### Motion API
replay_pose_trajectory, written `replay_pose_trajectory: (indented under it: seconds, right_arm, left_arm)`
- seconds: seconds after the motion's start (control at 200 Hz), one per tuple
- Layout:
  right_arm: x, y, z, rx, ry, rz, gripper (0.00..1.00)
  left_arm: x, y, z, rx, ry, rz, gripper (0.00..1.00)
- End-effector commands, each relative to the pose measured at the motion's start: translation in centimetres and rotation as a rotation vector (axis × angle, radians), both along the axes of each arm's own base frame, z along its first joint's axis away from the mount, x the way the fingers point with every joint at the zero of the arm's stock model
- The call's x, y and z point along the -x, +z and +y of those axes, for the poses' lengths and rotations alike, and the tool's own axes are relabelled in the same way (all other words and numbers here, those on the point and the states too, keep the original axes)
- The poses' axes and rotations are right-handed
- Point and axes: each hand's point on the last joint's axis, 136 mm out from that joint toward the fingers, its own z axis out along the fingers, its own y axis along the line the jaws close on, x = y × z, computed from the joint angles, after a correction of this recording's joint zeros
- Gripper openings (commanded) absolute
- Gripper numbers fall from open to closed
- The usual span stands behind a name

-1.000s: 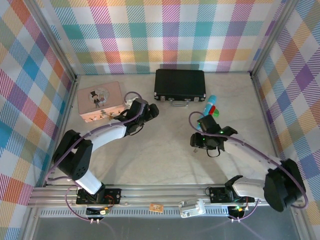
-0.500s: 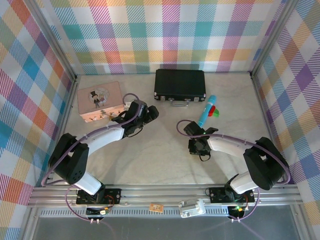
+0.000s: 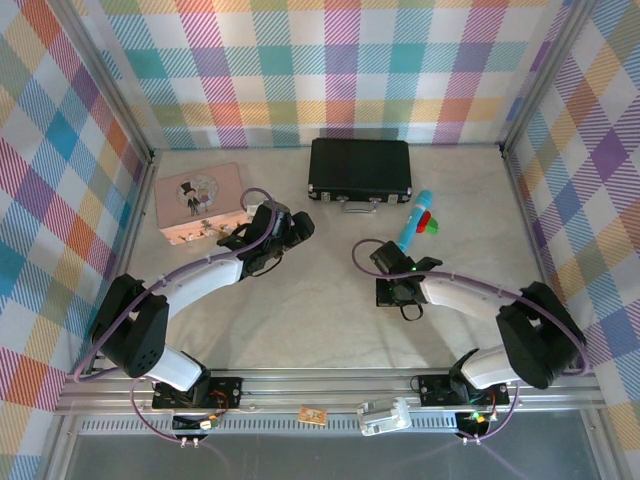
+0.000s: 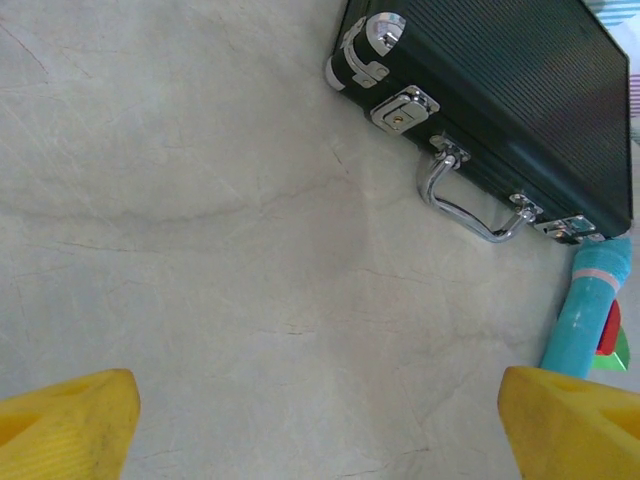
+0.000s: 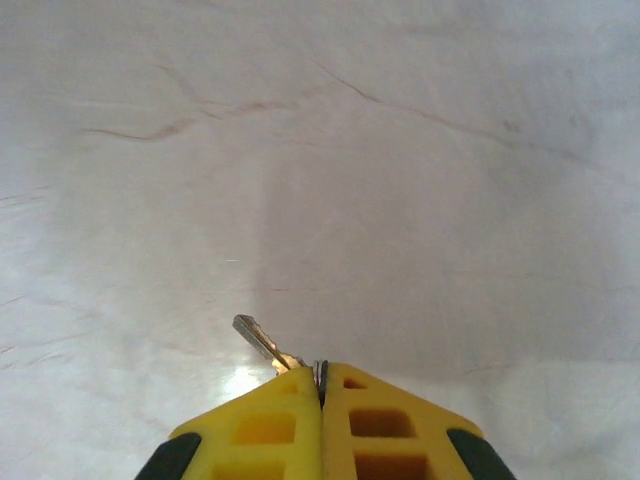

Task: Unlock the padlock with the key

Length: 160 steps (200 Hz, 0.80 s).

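Currently the right claw (image 5: 320, 373) is pressed together, pinching the key (image 5: 258, 340). The blade juts out to the left of the yellow fingertips, low over the pale table (image 5: 420, 150). The left claw (image 4: 320, 420) is spread wide above the table, near the black case (image 4: 500, 100) and beside the pink tin (image 3: 200, 200).

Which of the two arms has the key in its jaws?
The right gripper: its jaws are shut with the key poking out; the left gripper stands wide open, empty.
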Motion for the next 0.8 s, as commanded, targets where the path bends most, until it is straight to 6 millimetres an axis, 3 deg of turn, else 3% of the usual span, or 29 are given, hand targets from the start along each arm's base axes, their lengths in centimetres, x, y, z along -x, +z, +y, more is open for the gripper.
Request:
replay_pose_trajectory:
  seconds: [0.0,0.195,0.42,0.575,0.795]
  right_arm:
    - [-1.9,4.3,2.5,-0.124,0.196,-0.117,0.0]
    - [-3.6,11.6,5.3,-0.423,0.365,-0.244,0.0]
    - [-4.9,16.9,6.2,-0.617,0.389,-0.299,0.0]
    - [-5.3,18.9,6.0,-0.649,0.334,-0.329,0.0]
    - [-5.3,19.7,5.7,-0.688,0.25,-0.336,0.0]
  left_arm:
    - [-0.2,3.8,-1.9,0.11,-0.048,-0.075,0.91]
    - [0.3,7.3,-5.4,0.248,-0.191,-0.163,0.87]
    - [2.6,11.7,-10.8,0.4,-0.462,-0.297,0.77]
    - [4.4,13.3,-13.4,0.433,-0.586,-0.346,0.73]
    - [4.9,12.2,-15.1,0.39,-0.601,-0.309,0.62]
